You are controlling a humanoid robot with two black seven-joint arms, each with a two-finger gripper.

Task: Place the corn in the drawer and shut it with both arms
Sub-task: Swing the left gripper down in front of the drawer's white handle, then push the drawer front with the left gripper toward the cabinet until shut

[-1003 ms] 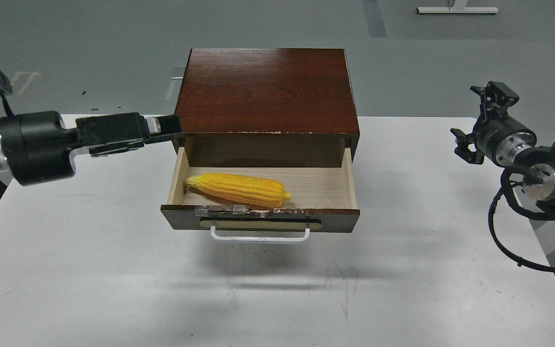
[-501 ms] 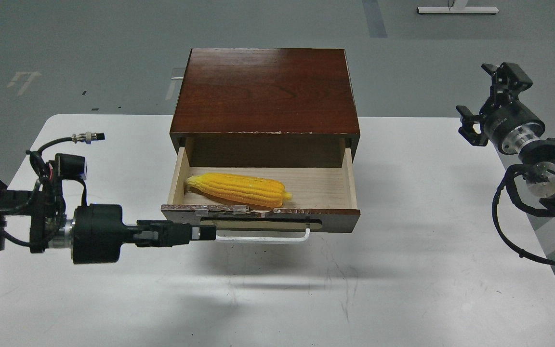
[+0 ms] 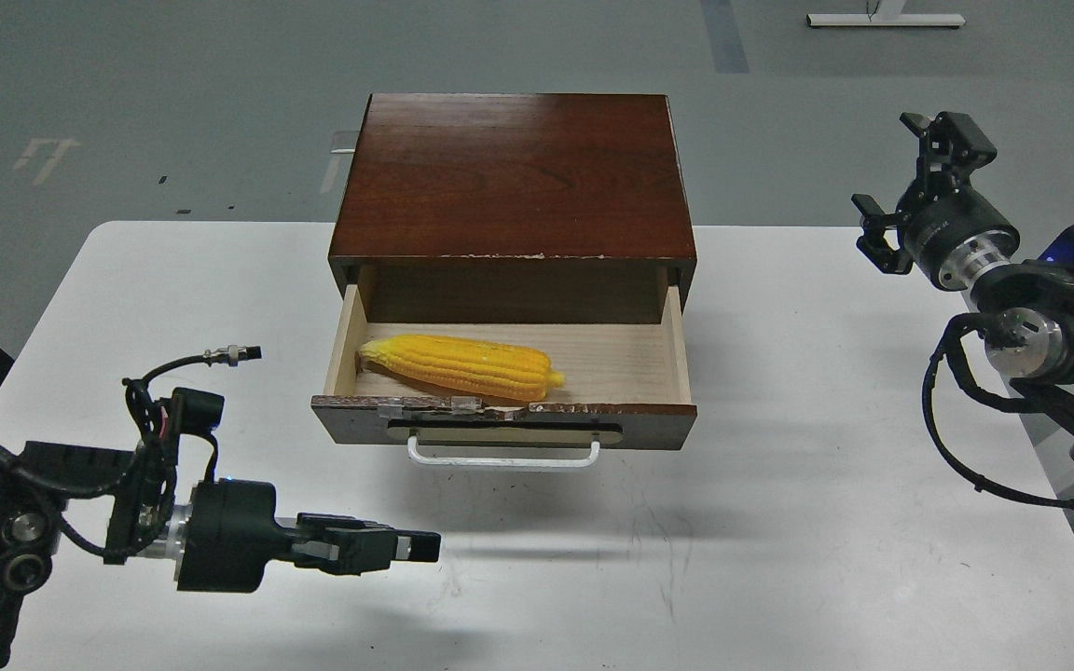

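The corn (image 3: pixel 462 366) lies on its side inside the open drawer (image 3: pixel 503 421), towards its left and front, on the pale wood. The drawer's dark front carries a tan plate and a white bar handle (image 3: pixel 502 456). My left gripper (image 3: pixel 418 547) hangs low over the table, in front of and to the left of the drawer front. It points right, its fingers are together and it holds nothing. My right gripper (image 3: pixel 902 182) is raised at the far right, well away from the cabinet. Its fingers are spread and empty.
The dark reddish-brown cabinet (image 3: pixel 514 177) stands at the back middle of the white table (image 3: pixel 779 522). The table's right edge passes under my right arm. Grey floor lies behind the table, and a white stand base (image 3: pixel 884 18) shows at the top right.
My left gripper has swung from the cabinet's upper left corner down past the drawer front to a low spot in front left of it. My right gripper has risen and moved slightly left.
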